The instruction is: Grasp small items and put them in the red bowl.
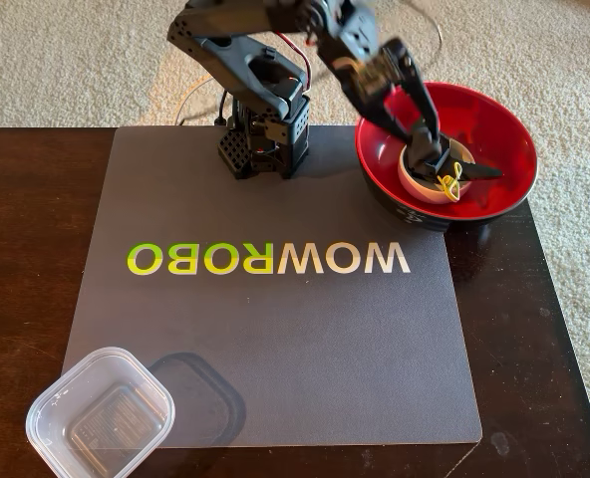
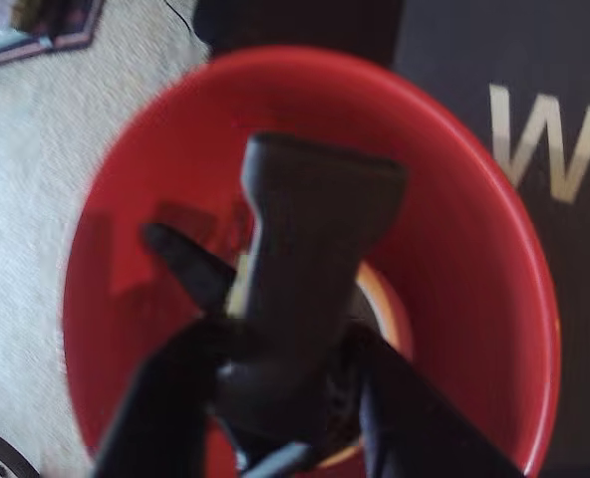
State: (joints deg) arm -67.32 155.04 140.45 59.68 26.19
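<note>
At the fixed view's lower left, an empty clear plastic tub (image 1: 101, 413) sits half on the matte grey mat (image 1: 275, 329) covering the dark wooden desk (image 1: 26, 219), presumably where the items started. Farther right, the gripper (image 1: 430, 149) reaches down into the glossy red bowl (image 1: 504, 124), apparently to drop a load. Its fingers straddle the black pointed part (image 1: 464, 167), though whether they grip it I cannot tell. That part lies across the cream ring (image 1: 415, 184) beside the yellow clip (image 1: 452, 181).

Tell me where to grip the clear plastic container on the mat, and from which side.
Grip one thin wall of the clear plastic container near its rim, coming from above. It stands open side up with no lid, so one finger can go inside the wall and one outside.
</note>
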